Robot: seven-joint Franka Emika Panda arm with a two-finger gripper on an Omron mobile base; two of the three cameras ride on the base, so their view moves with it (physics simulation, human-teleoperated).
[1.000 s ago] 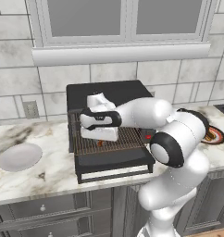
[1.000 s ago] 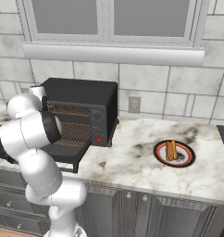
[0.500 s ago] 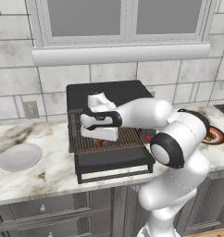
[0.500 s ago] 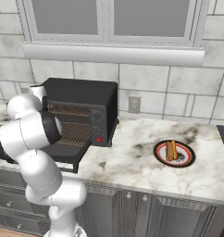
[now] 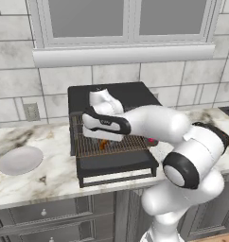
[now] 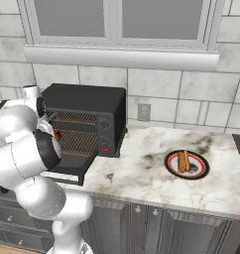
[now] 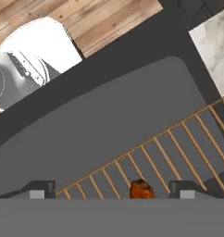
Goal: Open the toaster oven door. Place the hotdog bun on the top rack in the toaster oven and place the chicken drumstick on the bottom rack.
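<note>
The gripper (image 7: pixel 114 189) was seen spread open over the pulled-out bottom rack (image 7: pixel 178 152) of the toaster oven (image 5: pixel 111 127), where the chicken drumstick (image 7: pixel 140 190) lay between its fingertips.

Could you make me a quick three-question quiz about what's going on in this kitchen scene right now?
1. True or false: the toaster oven door is open.
2. What lies on the red-rimmed plate? A) hotdog bun B) drumstick C) nothing
3. Fill in: the chicken drumstick sits on a wire ____ between the jaws of the gripper.

Key: 1 true; 2 A; 3 rack.
</note>
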